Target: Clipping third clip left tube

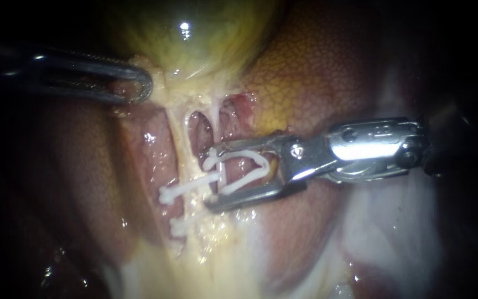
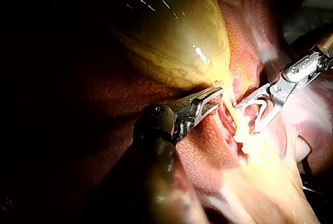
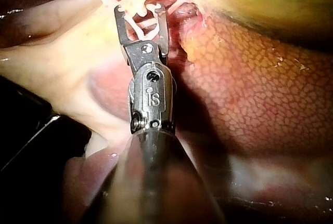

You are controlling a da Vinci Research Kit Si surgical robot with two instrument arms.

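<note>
At the centre of the endoscope view, at 6 o'clock of the gallbladder's neck: the thin, pale yellow, wet-looking left tube [image 1: 177,145]. It stands free, with an open window in the tissue at its 3 o'clock side.

Long axis: about 12 to 6 o'clock, lower end drifting toward 5. The upper end joins the swollen yellow-green gallbladder [image 1: 195,33] and the lower end runs into pale fat. The mottled red-brown liver [image 1: 316,72] lies behind.

Two closed white plastic placed clips [image 1: 186,188] cross the tube's lower half, near each other.

Left instrument [image 1: 142,86], dark slender shaft from 9 o'clock: jaws clamped on the gallbladder at its neck.

Right instrument [image 1: 208,180], bright steel, from 3 o'clock: jaws apart but both bearing on the loaded clip [image 1: 250,166], white plastic, an open V. Its tips sit just at 3 o'clock of the tube, level with the upper placed clip. Cannot tell whether the tube is inside the V.

Handling (judgement): the tube is soft, light and slippery, and tears easily. Do not grasp it directly; keep traction at the neck. The V should cross the tube square to its axis, on bare tube at 12 o'clock of the placed clips.
</note>
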